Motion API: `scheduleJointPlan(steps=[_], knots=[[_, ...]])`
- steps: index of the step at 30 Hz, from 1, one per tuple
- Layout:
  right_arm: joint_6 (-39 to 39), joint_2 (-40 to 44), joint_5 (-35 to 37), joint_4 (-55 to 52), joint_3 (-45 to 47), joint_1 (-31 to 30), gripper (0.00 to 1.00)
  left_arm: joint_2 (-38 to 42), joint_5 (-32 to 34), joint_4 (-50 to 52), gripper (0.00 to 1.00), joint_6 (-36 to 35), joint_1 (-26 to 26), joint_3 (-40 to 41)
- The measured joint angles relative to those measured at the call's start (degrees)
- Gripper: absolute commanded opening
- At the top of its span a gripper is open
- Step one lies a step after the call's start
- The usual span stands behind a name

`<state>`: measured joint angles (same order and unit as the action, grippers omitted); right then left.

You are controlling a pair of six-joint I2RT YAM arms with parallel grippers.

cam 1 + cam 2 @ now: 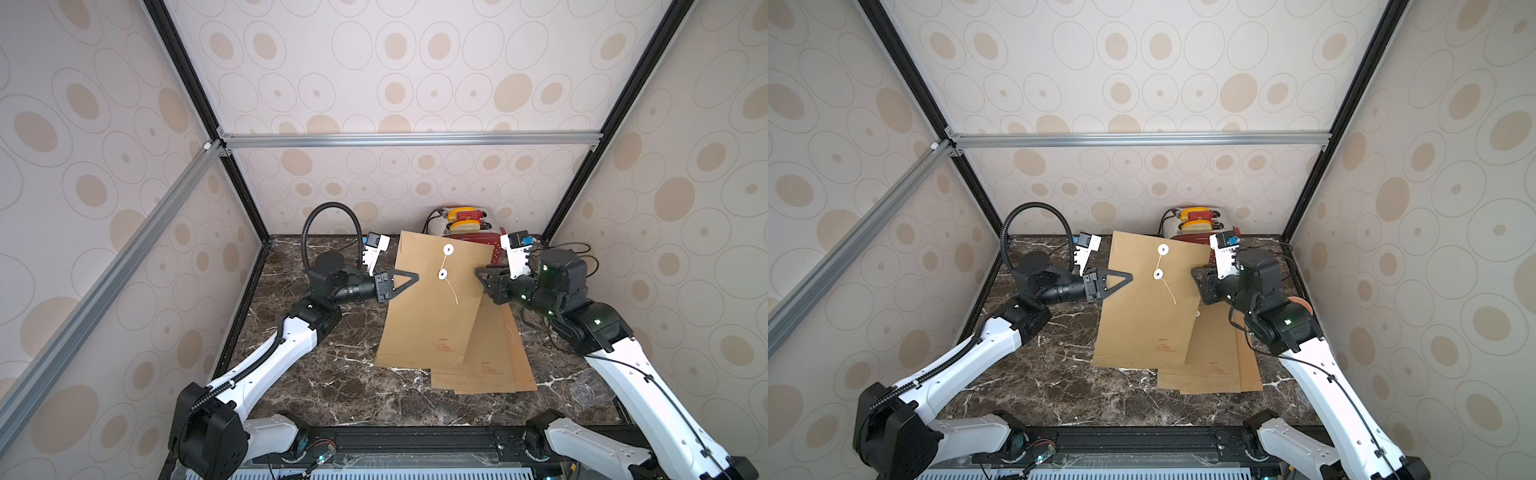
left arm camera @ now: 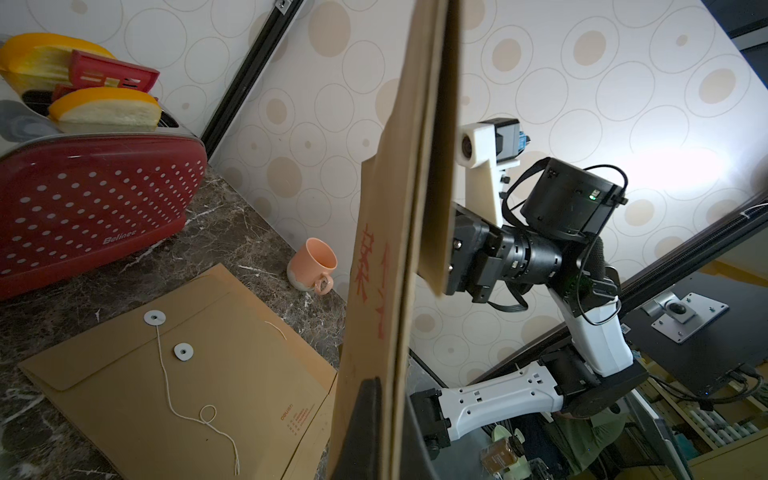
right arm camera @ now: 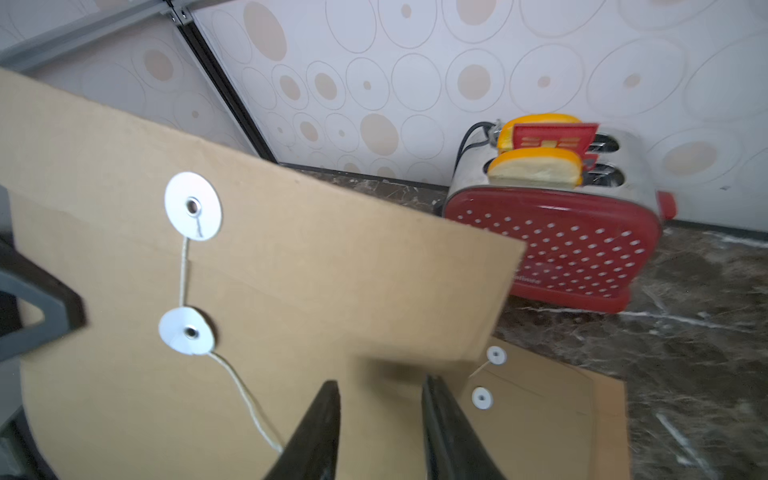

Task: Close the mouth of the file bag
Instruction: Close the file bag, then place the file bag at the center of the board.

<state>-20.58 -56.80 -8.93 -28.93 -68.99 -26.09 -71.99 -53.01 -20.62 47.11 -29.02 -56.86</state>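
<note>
A brown file bag (image 1: 432, 303) (image 1: 1142, 316) hangs tilted above the table. My left gripper (image 1: 415, 277) (image 1: 1131, 275) (image 2: 388, 399) is shut on its left edge. The flap lies folded down over the mouth. A white string (image 3: 245, 395) runs from the upper disc (image 3: 193, 206) to the lower disc (image 3: 188, 331), and its loose end dangles. My right gripper (image 1: 478, 273) (image 1: 1195, 274) (image 3: 380, 380) is open at the bag's right edge, with its jaws apart and nothing gripped between them.
Other file bags (image 1: 494, 361) lie stacked on the marble table (image 1: 316, 374) under the held one. A red toaster (image 1: 465, 226) holding bread slices stands at the back wall. A pink mug (image 2: 311, 268) and a clear plastic cup (image 1: 590, 388) sit on the right.
</note>
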Motion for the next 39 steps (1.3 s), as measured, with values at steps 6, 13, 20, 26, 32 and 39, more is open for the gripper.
scheduleJointPlan(steps=[6, 13, 20, 26, 32, 39], knots=[[1.11, 1.01, -15.02, 4.98, 6.1, 11.06, 0.67, 0.11, -1.66, -1.49, 0.0, 0.07, 0.02, 0.02], [-6.67, 0.5, -37.83, 21.81, 17.84, 19.39, 0.64, 0.31, -2.71, -4.09, 0.0, 0.26, 0.09, 0.04], [-12.07, 0.09, -49.4, 34.29, 20.63, 19.47, 0.31, 0.31, -3.02, -5.22, 0.0, 1.11, 0.33, 0.07], [-13.07, 0.22, -52.0, 36.39, 21.35, 19.63, 0.0, 0.33, -2.36, -4.17, 0.46, 0.85, 0.63, 0.04], [-12.79, 0.85, -51.17, 35.3, 22.08, 19.63, 0.0, 0.33, 0.2, -0.15, 0.83, -0.87, 0.94, 0.04], [-13.07, 1.73, -48.89, 33.62, 23.69, 19.63, 0.0, 2.23, 10.71, 7.91, 0.99, -3.37, 1.4, 2.34]])
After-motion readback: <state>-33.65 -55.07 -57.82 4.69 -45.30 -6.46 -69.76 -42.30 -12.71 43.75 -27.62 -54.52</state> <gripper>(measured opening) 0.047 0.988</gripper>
